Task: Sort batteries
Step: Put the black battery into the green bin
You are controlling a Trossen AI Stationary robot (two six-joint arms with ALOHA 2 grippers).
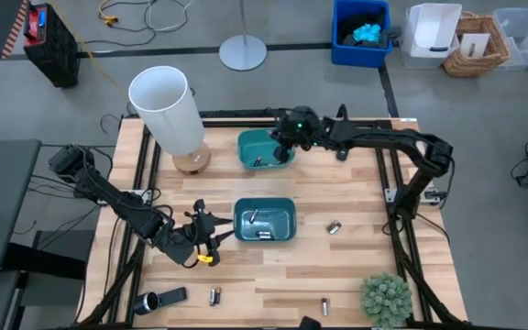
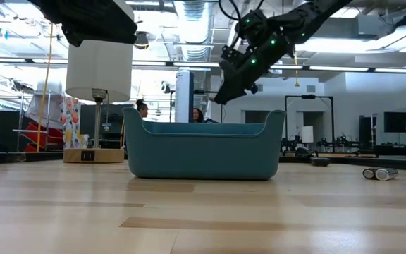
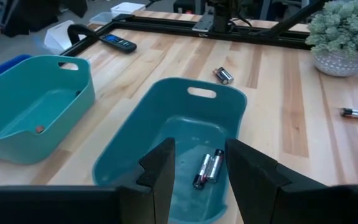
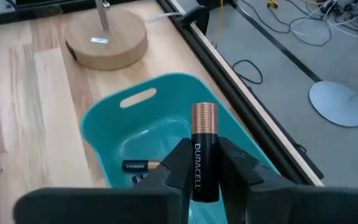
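The sorting is partway through. The right pincer (image 4: 205,163) hangs over the far teal bin (image 1: 266,149), which sits near the far edge of the counter (image 1: 356,211) beside the lamp's wooden base (image 1: 192,160). Its two dark fingers are clamped on a black and copper battery (image 4: 204,149), held upright with the copper end up. The battery is above the bin and not yet dropped. At least one battery (image 4: 140,165) already lies on that bin's floor.

The left pincer (image 1: 204,231) is raised near the middle of the counter, just beside the near teal bin (image 1: 265,220). Its fingers stand apart with nothing between them. Two slim batteries (image 3: 207,168) lie side by side in that bin, so both bins have something in them.

Several batteries remain loose on the wood. One pair (image 1: 334,226) lies to the right of the near bin. A single one (image 1: 324,306) lies near the front edge, close to the potted plant (image 1: 386,298). Another pair (image 1: 215,295) lies toward the front left corner, next to a black remote-like device (image 1: 173,295).

I would judge less than half the job done. The held battery looks ready to be released, and after that at least three more pickups are left on the counter.
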